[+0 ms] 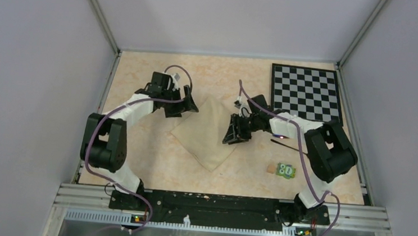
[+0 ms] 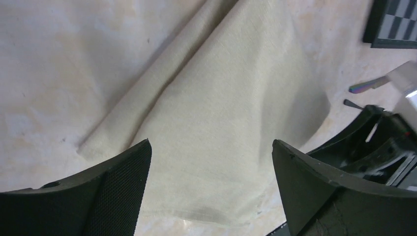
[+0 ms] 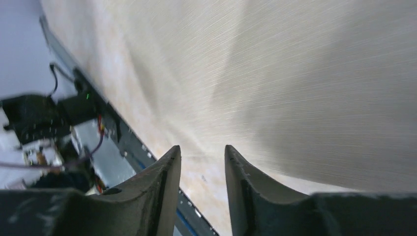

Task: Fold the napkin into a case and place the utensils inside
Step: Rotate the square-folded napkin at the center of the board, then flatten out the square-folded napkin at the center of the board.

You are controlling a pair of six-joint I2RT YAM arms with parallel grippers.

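The beige napkin point(image 1: 208, 132) lies folded into a broad kite shape at the table's middle; no narrow case is in view. My left gripper point(image 1: 188, 108) hovers over its upper left edge, wide open, with only cloth point(image 2: 216, 113) below the jaws point(image 2: 211, 147). At the napkin's right edge my right gripper point(image 1: 232, 138) is open by a narrow gap point(image 3: 202, 150) with nothing between the fingers; the cloth point(image 3: 319, 88) fills much of that view. The utensils lie right of the napkin: a thin dark piece point(image 1: 283, 144), a purple-tinted one point(image 2: 366, 87) and a dark handle point(image 2: 351, 103), partly hidden by the right arm.
A black-and-white chessboard point(image 1: 305, 92) sits at the back right corner. A small green block with white dots point(image 1: 286, 170) lies near the front right. Grey walls enclose the table, and a metal rail point(image 1: 222, 203) runs along the near edge.
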